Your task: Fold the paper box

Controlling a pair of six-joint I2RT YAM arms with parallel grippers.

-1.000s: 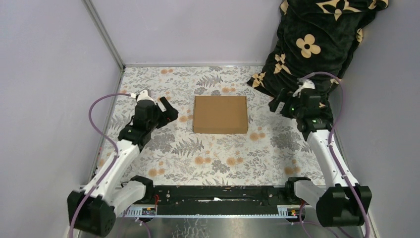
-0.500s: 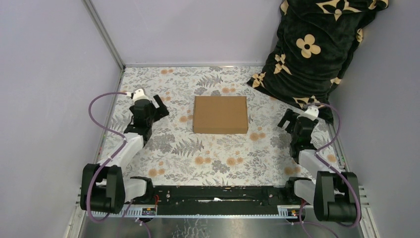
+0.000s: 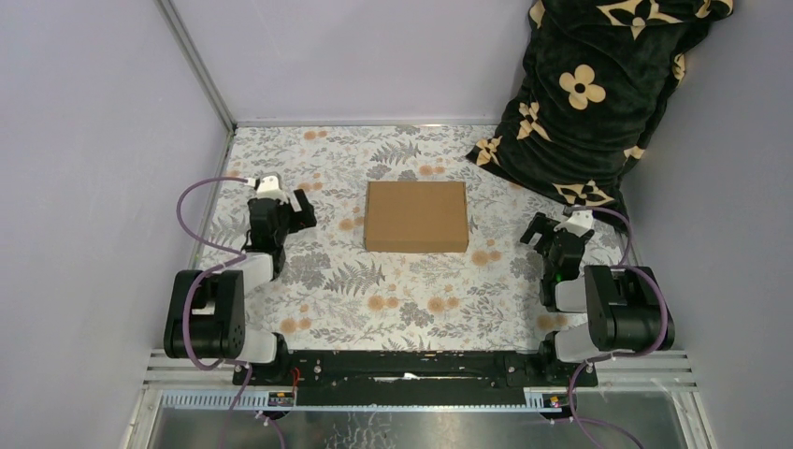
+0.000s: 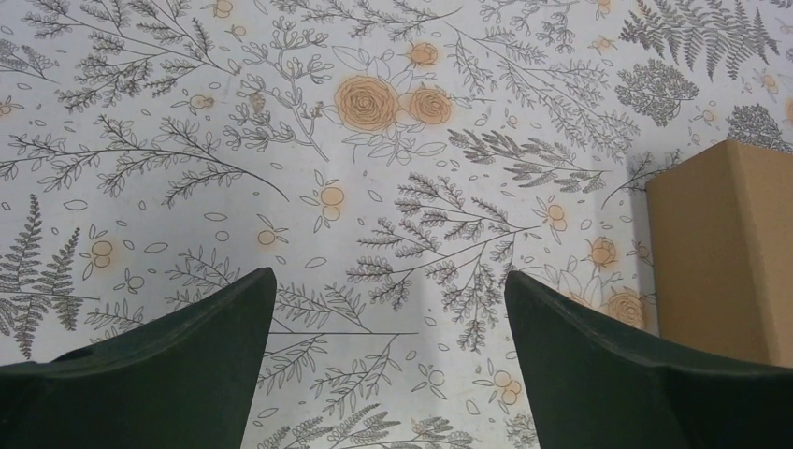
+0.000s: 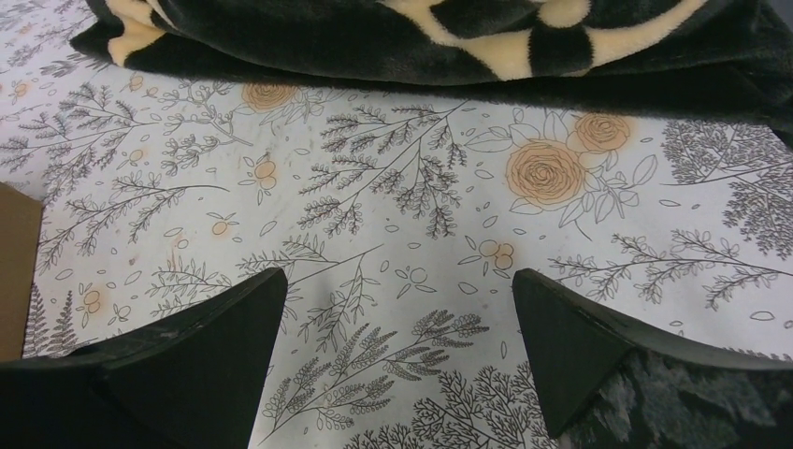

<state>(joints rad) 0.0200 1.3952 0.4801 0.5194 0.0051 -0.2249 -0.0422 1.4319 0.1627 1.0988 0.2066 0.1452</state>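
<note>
The paper box (image 3: 416, 216) is a closed, flat brown cardboard rectangle lying in the middle of the floral table cover. Its left end shows at the right edge of the left wrist view as the paper box (image 4: 725, 248), and a sliver of the paper box (image 5: 14, 271) shows at the left edge of the right wrist view. My left gripper (image 3: 301, 208) hangs low to the left of the box, open and holding nothing. My right gripper (image 3: 542, 230) sits low to the right of the box, also open and holding nothing. In both wrist views the jaws stand wide apart over bare cover.
A dark blanket (image 3: 589, 84) with tan flower prints is heaped in the back right corner; its edge, the blanket (image 5: 449, 47), lies just beyond my right gripper. Grey walls enclose the table on the left, back and right. Both arms are folded down near their bases.
Both arms have drawn back from beside the box toward their bases and folded down. The box has not moved. Both grippers stayed open.
</note>
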